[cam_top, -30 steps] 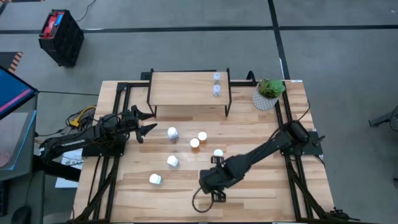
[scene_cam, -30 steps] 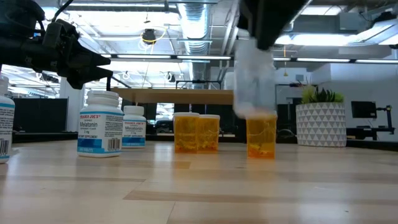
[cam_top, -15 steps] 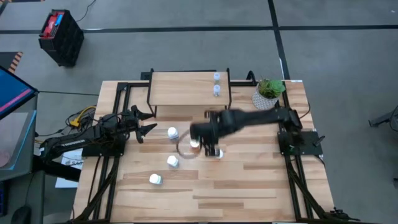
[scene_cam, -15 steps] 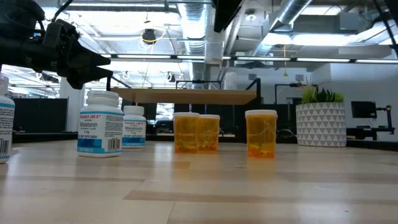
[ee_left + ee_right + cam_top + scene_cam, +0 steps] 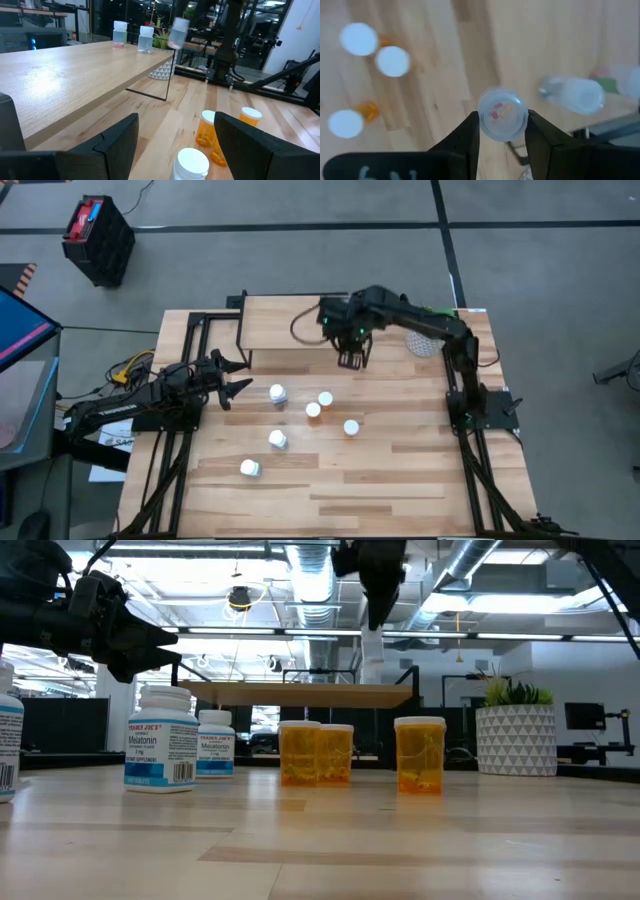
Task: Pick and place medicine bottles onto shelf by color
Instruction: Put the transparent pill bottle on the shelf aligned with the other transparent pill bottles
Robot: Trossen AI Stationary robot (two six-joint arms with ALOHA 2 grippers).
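A: Where is the right claw (image 5: 351, 360)?

B: Up in the air at the front right corner of the shelf (image 5: 290, 325), seen from above. Its own camera shows both fingers (image 5: 468, 131) pressed against a small clear bottle (image 5: 502, 114), looking down on the bottle's top, with a few pink pills showing through it. So it is gripping that bottle.

A: And in the level view?

B: The same claw hangs above the shelf's wooden top, a pale bottle below it, clear of the wood.

A: What lies around it?

B: Two more clear bottles (image 5: 120, 34) stand on the shelf just beyond the claw, close together near the right edge; the left wrist view shows them upright, white-capped, one with a pink tint at its base. Below the claw and nearer the bench's front, three orange bottles (image 5: 420, 754) stand on the bench (image 5: 400, 470), two side by side, the third a little apart. Further out to the claw's left are three white bottles with blue labels (image 5: 159, 738); the nearest label reads Melatonin. A white patterned plant pot (image 5: 515, 740) sits past the shelf's right end, close to the right arm.

A: The left claw (image 5: 236, 377)?

B: It waits well above the bench's left side, well apart from the right claw, fingers spread wide and gripping nothing. A white-labelled bottle stands just in front of it.
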